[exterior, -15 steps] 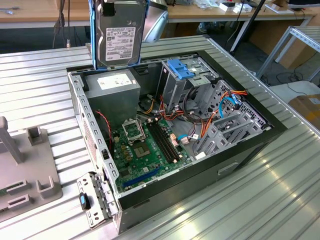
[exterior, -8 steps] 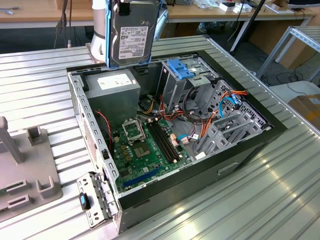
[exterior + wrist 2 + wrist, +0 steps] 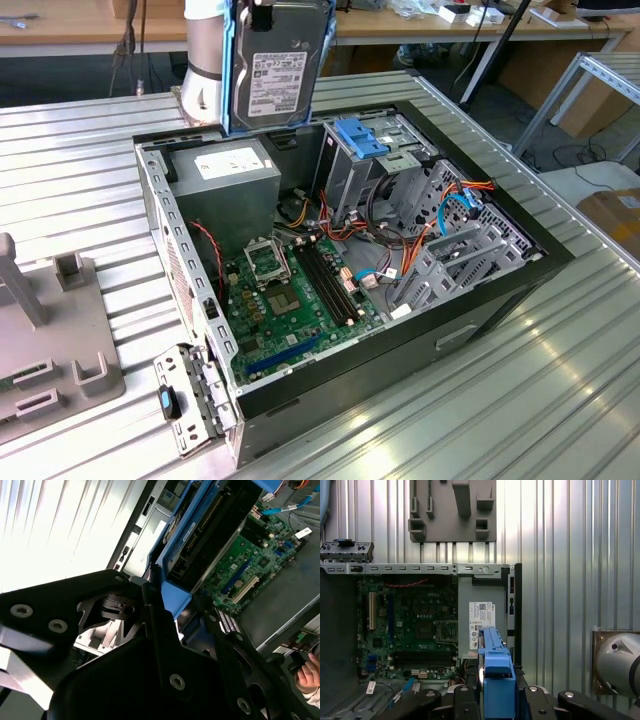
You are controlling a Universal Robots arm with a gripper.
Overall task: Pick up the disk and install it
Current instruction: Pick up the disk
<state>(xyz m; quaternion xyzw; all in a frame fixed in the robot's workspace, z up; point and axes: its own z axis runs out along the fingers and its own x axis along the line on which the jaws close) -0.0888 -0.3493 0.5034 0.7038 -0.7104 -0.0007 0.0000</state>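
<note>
I have the arm [image 3: 205, 60] reaching down from above the far side of the computer case [image 3: 160, 230], its pale, smooth cylindrical base standing upright just outside that wall. The gripper [image 3: 495, 700] is closed onto the disk [image 3: 280, 65]. In both wrist views its matte black, bolted fingers [image 3: 465, 700] press against the bright blue plastic carrier frame from either side, with no gap that I can see. The disk hangs clear of the case, lifted above its far wall and over the grey box of the power supply [image 3: 235, 180]. It is turned up on its short end, so its flat grey-metal face and white label look toward the exterior camera. Seen edge-on in the first wrist view, it is a narrow blue strip over the power supply's edge. Inside the case, the green motherboard [image 3: 290, 300] lies flat on the floor with dark slots and a square socket. A lighter blue ribbed bracket [image 3: 360, 135] sits on top of the metal drive cage at the case's far corner. The case lies on its side on a ribbed aluminium table [image 3: 500, 400]. A dull grey fixture plate [image 3: 50, 340] with raised blocks lies beyond the case's slotted rear panel. In the second wrist view, part of a person's hand [image 3: 307, 675] shows outside the case.
</note>
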